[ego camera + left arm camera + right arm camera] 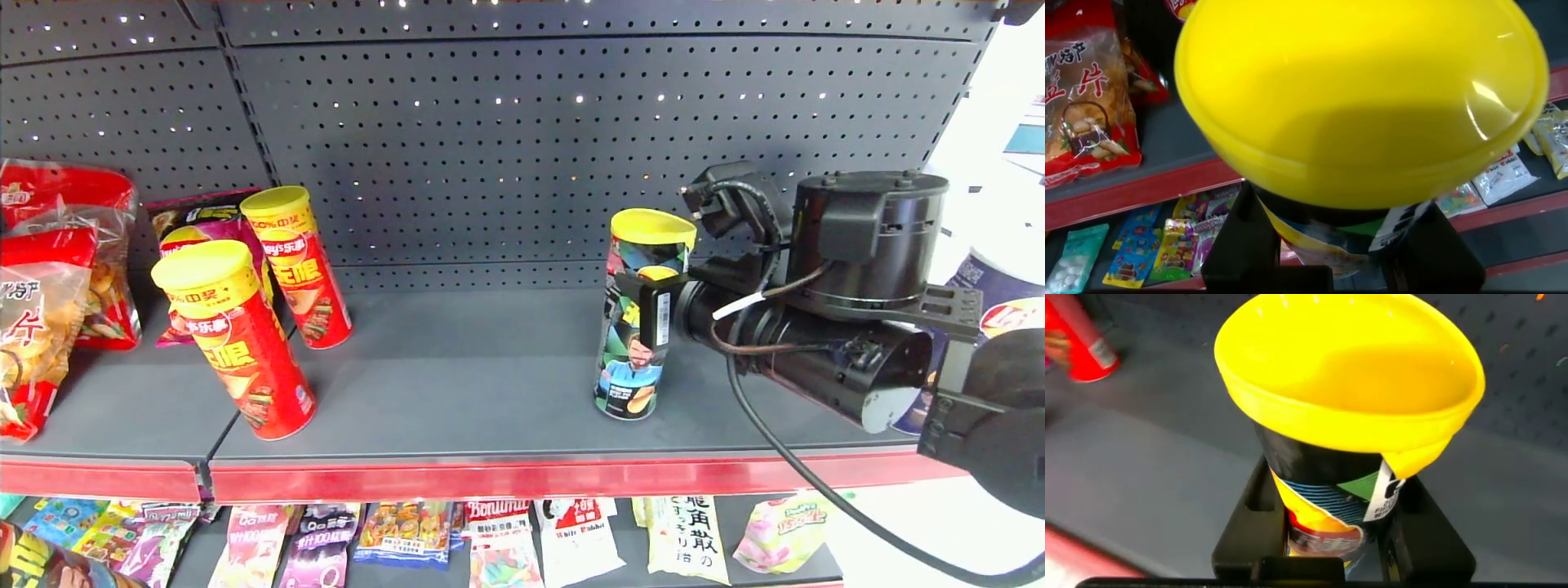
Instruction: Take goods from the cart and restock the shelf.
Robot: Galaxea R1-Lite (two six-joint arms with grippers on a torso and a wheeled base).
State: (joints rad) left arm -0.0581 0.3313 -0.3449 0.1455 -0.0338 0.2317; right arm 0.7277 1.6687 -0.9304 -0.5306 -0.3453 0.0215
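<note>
A dark chip can with a yellow lid stands upright on the grey shelf board, right of centre and near the front edge. My right gripper is shut on its upper body from the right; the same can fills the right wrist view between the black fingers. My left gripper is shut on a second yellow-lidded can, held out in front of the shelf's red front strip.
Two red cans with yellow lids stand on the shelf's left part, with snack bags beside them at the far left. Bare board lies between the red cans and the held can. Packets fill the lower shelf.
</note>
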